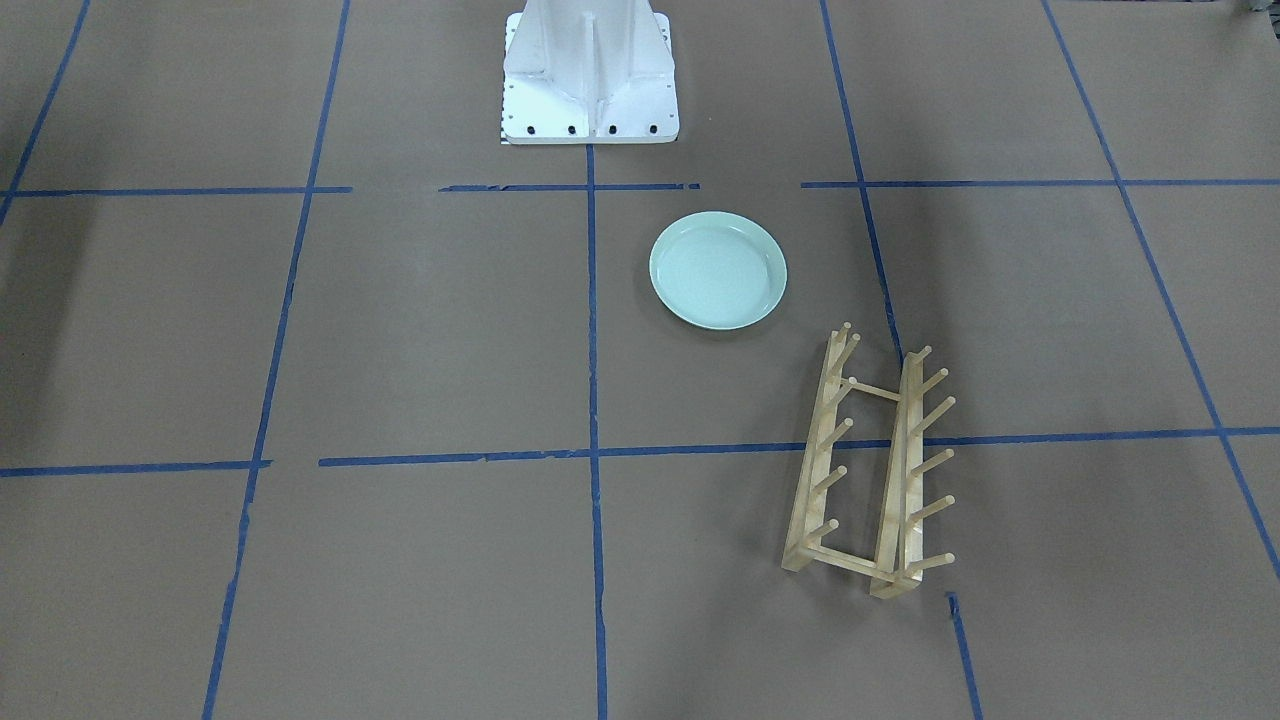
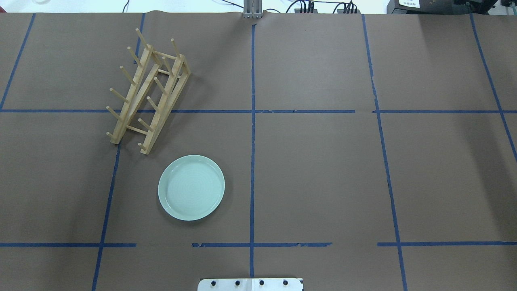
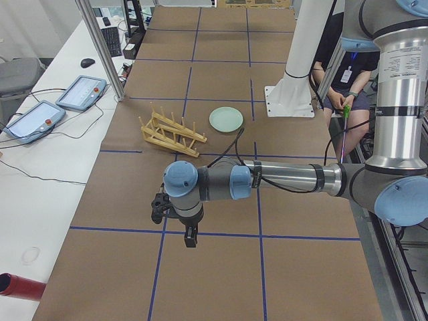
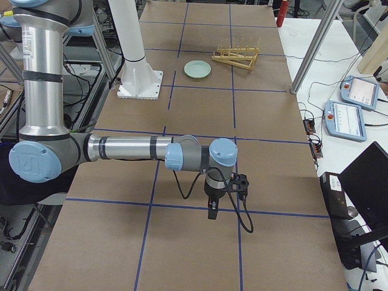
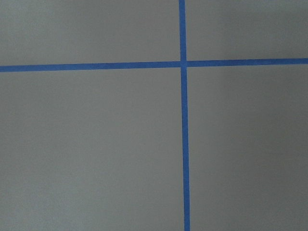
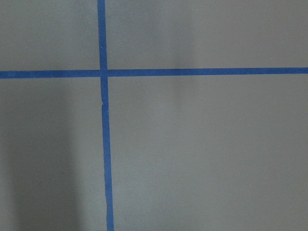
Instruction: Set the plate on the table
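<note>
The pale mint-green plate (image 1: 718,271) lies flat on the brown paper table (image 1: 430,330), apart from the rack. It also shows in the overhead view (image 2: 191,187) and small in both side views (image 3: 226,120) (image 4: 197,69). No gripper is near it. My left gripper (image 3: 190,237) hangs over the table's left end, far from the plate. My right gripper (image 4: 211,212) hangs over the right end. Both show only in the side views, so I cannot tell if they are open or shut. Both wrist views show only paper and blue tape (image 5: 183,63) (image 6: 102,73).
The light wooden peg rack (image 2: 147,95) stands beyond the plate, holding nothing, and also shows in the front view (image 1: 870,465). The white robot base (image 1: 588,70) is at the table's near edge. Teach pendants (image 3: 60,103) lie off the table. A seated person (image 3: 348,60) is behind the robot.
</note>
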You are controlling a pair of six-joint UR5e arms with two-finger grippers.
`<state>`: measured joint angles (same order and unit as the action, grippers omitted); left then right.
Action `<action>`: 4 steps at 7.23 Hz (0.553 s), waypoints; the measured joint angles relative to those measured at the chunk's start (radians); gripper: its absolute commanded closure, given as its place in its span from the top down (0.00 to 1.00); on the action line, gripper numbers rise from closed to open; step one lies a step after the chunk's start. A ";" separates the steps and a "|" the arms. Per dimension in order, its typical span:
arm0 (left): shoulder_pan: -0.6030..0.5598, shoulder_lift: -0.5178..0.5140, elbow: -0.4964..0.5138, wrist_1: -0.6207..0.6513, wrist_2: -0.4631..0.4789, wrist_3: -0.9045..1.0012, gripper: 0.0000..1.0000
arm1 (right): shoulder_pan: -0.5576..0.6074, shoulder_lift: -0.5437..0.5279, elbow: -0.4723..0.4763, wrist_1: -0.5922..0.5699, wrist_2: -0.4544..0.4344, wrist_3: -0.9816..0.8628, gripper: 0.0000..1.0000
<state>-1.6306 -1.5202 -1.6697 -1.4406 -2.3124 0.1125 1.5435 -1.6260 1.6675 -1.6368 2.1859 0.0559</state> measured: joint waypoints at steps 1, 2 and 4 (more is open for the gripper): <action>0.000 0.001 0.007 -0.010 0.015 -0.001 1.00 | 0.000 0.000 0.000 0.000 0.000 0.000 1.00; 0.000 0.001 0.011 -0.013 0.019 -0.002 1.00 | 0.000 0.000 0.000 0.000 0.000 0.001 1.00; 0.000 0.000 0.012 -0.015 0.020 -0.002 1.00 | 0.001 0.000 0.000 0.000 0.000 0.000 1.00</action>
<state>-1.6306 -1.5205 -1.6580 -1.4560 -2.2928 0.1108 1.5441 -1.6260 1.6675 -1.6368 2.1859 0.0558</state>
